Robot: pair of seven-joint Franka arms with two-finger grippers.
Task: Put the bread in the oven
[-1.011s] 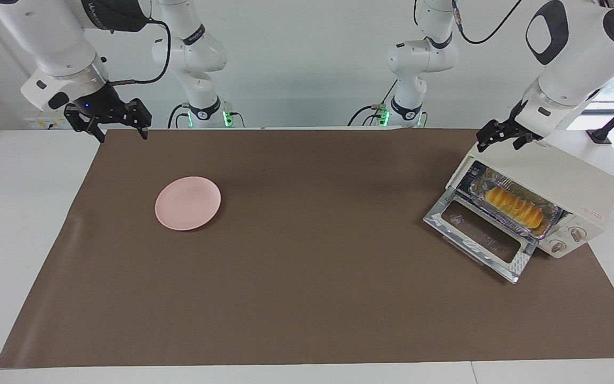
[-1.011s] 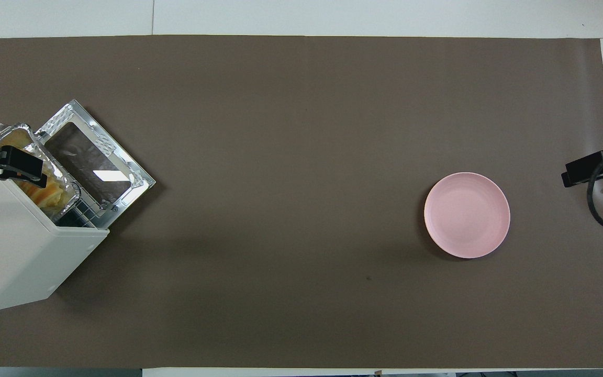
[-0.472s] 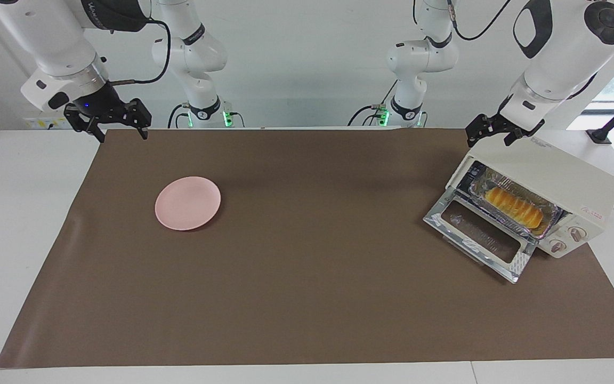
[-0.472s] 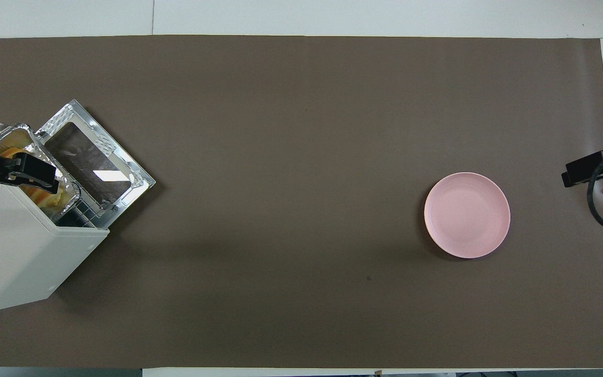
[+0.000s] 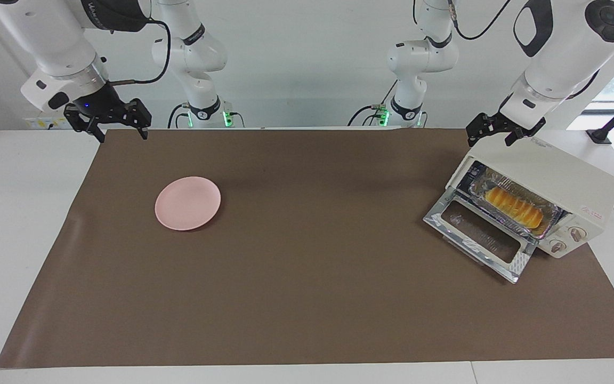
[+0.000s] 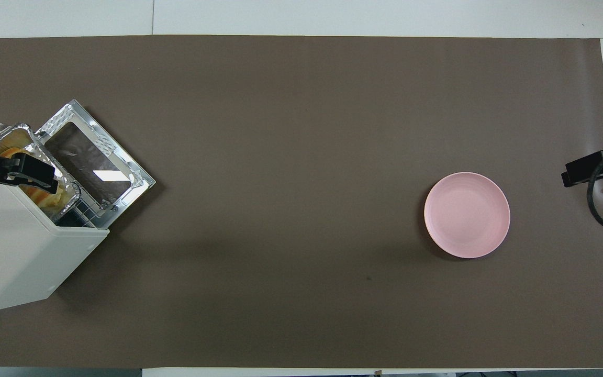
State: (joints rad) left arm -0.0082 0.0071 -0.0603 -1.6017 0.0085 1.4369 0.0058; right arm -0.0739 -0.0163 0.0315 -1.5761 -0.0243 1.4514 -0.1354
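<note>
On the brown mat (image 5: pixel 307 277), the bread (image 5: pixel 515 207) already lies inside the oven (image 5: pixel 552 184) at three o'clock, door down; closing remains. Left gripper (image 5: pixel 503 133) hovers over its roof, right gripper (image 5: pixel 108 121) waits at ten o'clock, both spread, empty.

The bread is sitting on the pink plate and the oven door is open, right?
Not quite. The oven door is open, but the bread is not on the pink plate. It lies in the foil tray inside the oven, and the plate has nothing on it. The facing view shows this.
</note>
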